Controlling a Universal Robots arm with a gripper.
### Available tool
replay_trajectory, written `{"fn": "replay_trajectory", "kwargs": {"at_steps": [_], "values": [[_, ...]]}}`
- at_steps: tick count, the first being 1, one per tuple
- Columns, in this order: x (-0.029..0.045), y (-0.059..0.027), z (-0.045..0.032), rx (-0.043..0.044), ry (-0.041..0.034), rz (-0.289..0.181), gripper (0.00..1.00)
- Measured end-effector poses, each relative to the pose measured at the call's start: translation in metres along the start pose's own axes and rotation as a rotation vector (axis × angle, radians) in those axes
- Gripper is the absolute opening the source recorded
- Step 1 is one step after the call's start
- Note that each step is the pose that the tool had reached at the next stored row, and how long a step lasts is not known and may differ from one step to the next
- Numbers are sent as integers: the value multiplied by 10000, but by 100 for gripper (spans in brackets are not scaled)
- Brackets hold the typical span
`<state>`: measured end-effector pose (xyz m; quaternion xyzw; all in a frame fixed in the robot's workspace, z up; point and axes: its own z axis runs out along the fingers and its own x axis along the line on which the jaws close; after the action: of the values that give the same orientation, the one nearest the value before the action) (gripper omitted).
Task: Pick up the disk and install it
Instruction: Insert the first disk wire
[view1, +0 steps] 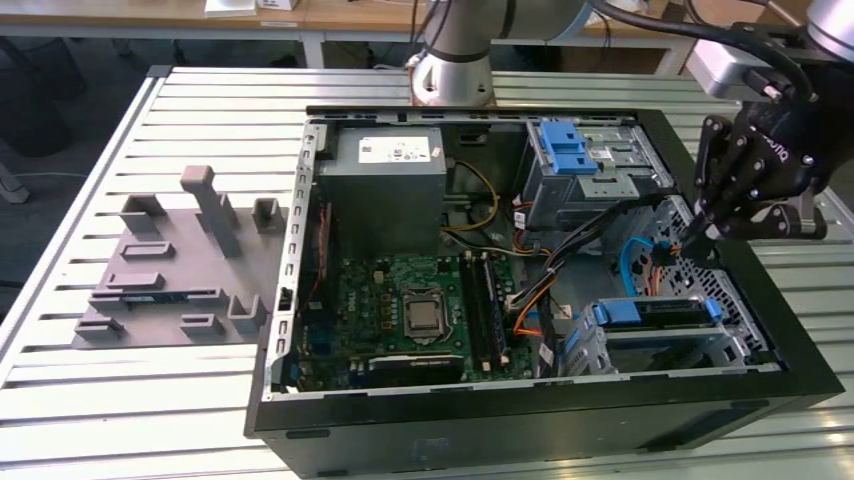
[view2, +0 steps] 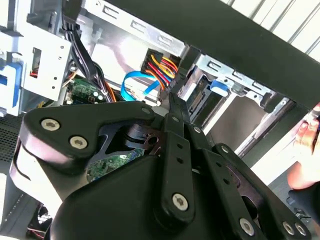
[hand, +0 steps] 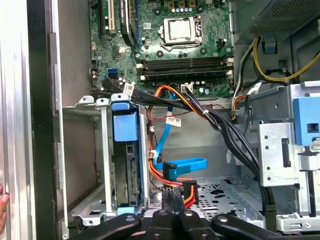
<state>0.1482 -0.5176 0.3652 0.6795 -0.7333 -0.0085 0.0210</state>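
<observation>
The disk (view1: 650, 312) sits in the metal drive cage (view1: 667, 350) at the front right corner of the open computer case, with its blue bracket facing up. In the first wrist view the disk (hand: 125, 150) stands on edge inside the cage, its blue tab on top. The blue tab of the disk (view2: 218, 86) also peeks from the cage in the second wrist view. My black gripper (view1: 683, 240) hangs over the case's right side, above and behind the cage, apart from the disk. Its fingers (hand: 172, 200) lie together, shut on nothing, close to the blue and orange cables (hand: 172, 170).
A grey power supply (view1: 387, 190), the motherboard (view1: 414, 310) and a second drive cage with a blue latch (view1: 567, 150) lie inside the case. Black cable bundles (hand: 225, 130) cross the middle. A grey fixture plate (view1: 174, 270) lies on the slatted table. A person's hand (view2: 305, 150) is beside the case.
</observation>
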Motion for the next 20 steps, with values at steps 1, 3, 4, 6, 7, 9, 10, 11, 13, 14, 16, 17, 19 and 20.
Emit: {"fn": "replay_trajectory", "kwargs": {"at_steps": [1, 3, 4, 6, 7, 9, 10, 11, 13, 14, 16, 17, 19, 20], "values": [[-12, -13, 2, -30, 6, -1, 17], [-34, -34, 5, -86, 41, -1, 17], [-40, -41, 8, -95, 75, 6, 17], [-43, -47, 14, -98, 99, 133, 19], [-44, -48, 18, -101, 107, 213, 25], [-47, -52, 27, -108, 122, 378, 25], [-48, -52, 33, -115, 123, 462, 25], [-50, -52, 39, -124, 124, 551, 25], [-55, -53, 51, -137, 123, 719, 25], [-58, -53, 56, -141, 126, 785, 25], [-68, -54, 64, -146, 136, 912, 25], [-73, -55, 70, -149, 138, 965, 25], [-84, -57, 79, -152, 148, 1065, 25], [-89, -59, 85, -153, 155, 1114, 25]]}}
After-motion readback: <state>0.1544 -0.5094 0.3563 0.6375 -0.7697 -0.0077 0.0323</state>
